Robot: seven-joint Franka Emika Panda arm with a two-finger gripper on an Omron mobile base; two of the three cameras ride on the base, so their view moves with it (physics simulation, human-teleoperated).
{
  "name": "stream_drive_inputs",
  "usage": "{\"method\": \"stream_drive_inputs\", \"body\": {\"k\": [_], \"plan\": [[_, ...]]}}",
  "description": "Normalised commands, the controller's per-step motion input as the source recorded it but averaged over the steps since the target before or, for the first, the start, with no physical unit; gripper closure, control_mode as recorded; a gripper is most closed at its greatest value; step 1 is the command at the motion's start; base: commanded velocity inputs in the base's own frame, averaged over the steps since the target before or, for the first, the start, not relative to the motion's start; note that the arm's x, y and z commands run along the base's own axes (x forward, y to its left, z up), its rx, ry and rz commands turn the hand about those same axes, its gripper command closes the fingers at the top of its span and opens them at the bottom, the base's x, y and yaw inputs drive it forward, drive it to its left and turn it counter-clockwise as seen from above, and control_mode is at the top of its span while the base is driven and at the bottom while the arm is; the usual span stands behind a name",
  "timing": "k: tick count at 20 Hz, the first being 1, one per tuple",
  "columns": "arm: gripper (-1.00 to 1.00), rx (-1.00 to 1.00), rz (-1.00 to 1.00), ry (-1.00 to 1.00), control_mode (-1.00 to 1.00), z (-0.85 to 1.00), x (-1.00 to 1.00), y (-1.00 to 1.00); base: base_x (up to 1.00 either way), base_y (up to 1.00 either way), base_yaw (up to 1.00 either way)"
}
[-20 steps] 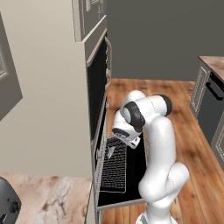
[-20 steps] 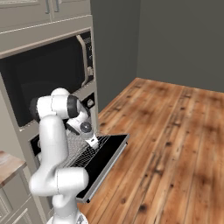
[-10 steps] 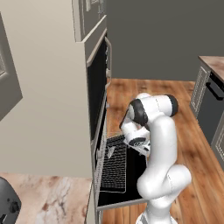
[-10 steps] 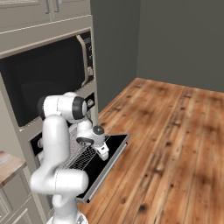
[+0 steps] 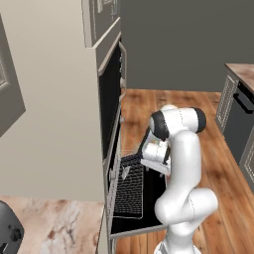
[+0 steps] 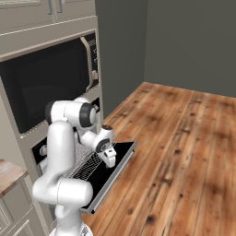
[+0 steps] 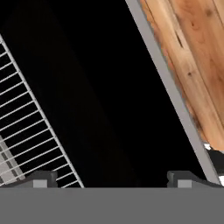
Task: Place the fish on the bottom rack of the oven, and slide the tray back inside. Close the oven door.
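Kitchen interior, rendered. Plank wood floor point(image 6: 184, 138), warm brown, visible grain, running to far walls. Dark grey walls point(image 6: 193, 41), plain, meeting in a far corner. Tall beige cabinetry point(image 5: 49, 124) at left, panelled cupboard doors point(image 6: 41, 9) above. Marbled counter point(image 5: 54, 223) at near left, carrying a dark rounded appliance point(image 5: 9, 233) at the edge. Grey base cabinets point(image 5: 238, 124) at far right under a brown countertop point(image 5: 243, 72). Even, diffuse light; soft shadows on floor.
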Motion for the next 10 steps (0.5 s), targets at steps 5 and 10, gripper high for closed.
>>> {"method": "stream_drive_inputs", "body": {"k": [5, 10], "plan": [[-1.0, 0.1, 0.0, 0.16, -1.0, 0.0, 0.21, -0.09, 0.0, 0.0, 0.0], [-1.0, 0.14, 0.0, 0.08, -1.0, -0.08, -0.03, -0.48, 0.0, 0.0, 0.0]]}}
